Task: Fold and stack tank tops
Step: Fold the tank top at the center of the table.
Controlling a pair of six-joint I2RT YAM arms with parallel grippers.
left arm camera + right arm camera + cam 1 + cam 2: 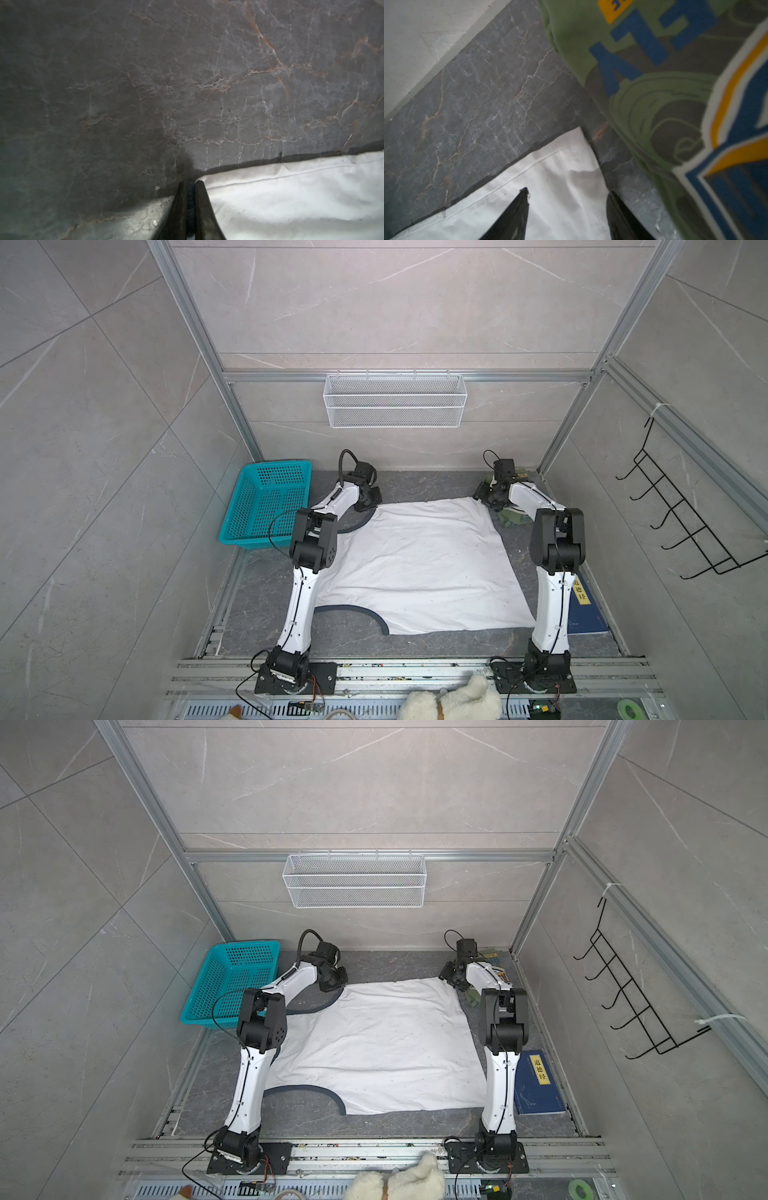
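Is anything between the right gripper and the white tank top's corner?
Nothing visible. The right gripper, jaws open, straddles the corner of the white cloth tank top; the olive green cloth tank top lies beside it, bare dark marble table between.

You're looking into a booth that's sitting between pale grey marble-look tile walls (395, 302), with aluminium framing (407, 376) running round it. A white mesh basket (395, 402) is hanging off the back rail. A black wire hook rack (681, 522) is hanging on the right-hand wall. A teal plastic crate (266, 502) is sitting at the far left of the dark veined stone desk (415, 485). Soft, even light is falling everywhere.
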